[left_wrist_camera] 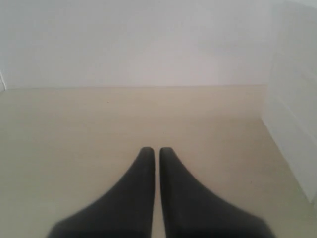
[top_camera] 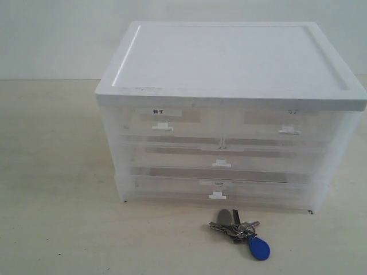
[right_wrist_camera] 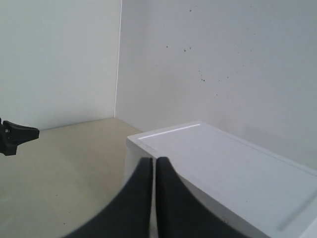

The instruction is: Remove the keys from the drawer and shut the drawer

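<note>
Keys (top_camera: 239,230) lie on the table (top_camera: 57,229) just in front of the cabinet (top_camera: 229,63), blue fob (top_camera: 259,248) farthest from it. They're out of the drawer, so that step looks done. The drawer (top_camera: 289,123), right half of the cabinet's top row, sits flush with its neighbour and reads as closed. Left gripper (left_wrist_camera: 154,151): jaws together, empty, well above bare table beside the cabinet. Right gripper (right_wrist_camera: 153,161): jaws together, empty, above the cabinet's top corner. Both are clear, probably because nothing needs holding.

Cannot read faint grey marks on white label (top_camera: 293,113) of half-width translucent plastic drawer (top_camera: 269,127). Cannot identify small black angular piece (right_wrist_camera: 17,135), cropped at frame edge.
</note>
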`<state>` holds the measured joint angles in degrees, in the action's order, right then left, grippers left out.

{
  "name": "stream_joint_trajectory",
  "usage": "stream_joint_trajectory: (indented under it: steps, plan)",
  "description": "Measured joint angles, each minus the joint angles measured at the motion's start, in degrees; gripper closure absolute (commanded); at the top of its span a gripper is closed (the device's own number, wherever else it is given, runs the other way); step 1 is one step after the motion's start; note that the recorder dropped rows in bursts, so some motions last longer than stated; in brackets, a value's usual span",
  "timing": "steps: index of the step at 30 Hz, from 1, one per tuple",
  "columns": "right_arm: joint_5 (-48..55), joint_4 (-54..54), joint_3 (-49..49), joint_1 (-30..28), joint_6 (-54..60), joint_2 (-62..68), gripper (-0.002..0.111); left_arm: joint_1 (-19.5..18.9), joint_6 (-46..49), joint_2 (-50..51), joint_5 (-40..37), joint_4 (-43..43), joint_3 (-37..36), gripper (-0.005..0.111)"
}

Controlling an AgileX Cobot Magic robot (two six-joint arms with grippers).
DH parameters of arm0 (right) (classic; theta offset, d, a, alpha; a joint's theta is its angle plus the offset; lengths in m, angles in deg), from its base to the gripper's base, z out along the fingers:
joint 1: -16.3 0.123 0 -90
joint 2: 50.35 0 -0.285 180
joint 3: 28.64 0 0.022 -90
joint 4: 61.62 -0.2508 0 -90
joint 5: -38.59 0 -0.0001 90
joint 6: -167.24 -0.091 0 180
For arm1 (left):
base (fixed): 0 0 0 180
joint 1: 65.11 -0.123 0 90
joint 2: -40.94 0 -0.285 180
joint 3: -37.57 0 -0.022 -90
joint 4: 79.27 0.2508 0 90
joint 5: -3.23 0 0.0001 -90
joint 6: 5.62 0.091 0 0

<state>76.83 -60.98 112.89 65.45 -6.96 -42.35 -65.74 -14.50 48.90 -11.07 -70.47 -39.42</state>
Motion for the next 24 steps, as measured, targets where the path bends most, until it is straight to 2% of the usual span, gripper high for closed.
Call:
stream_joint_trajectory:
  steps: [10, 16, 24]
  plan:
    - [0.0, 0.0, 0.0, 0.0, 0.0, 0.0, 0.108, 0.0, 5.1, 0.0, -2.6, -0.4, 0.0, 0.102]
    - [0.0, 0.0, 0.0, 0.0, 0.0, 0.0, 0.108, 0.0, 5.5, 0.0, -2.6, -5.2, 0.0, 0.102]
    - [0.0, 0.0, 0.0, 0.0, 0.0, 0.0, 0.108, 0.0, 5.5, 0.0, -2.6, -5.8, 0.0, 0.102]
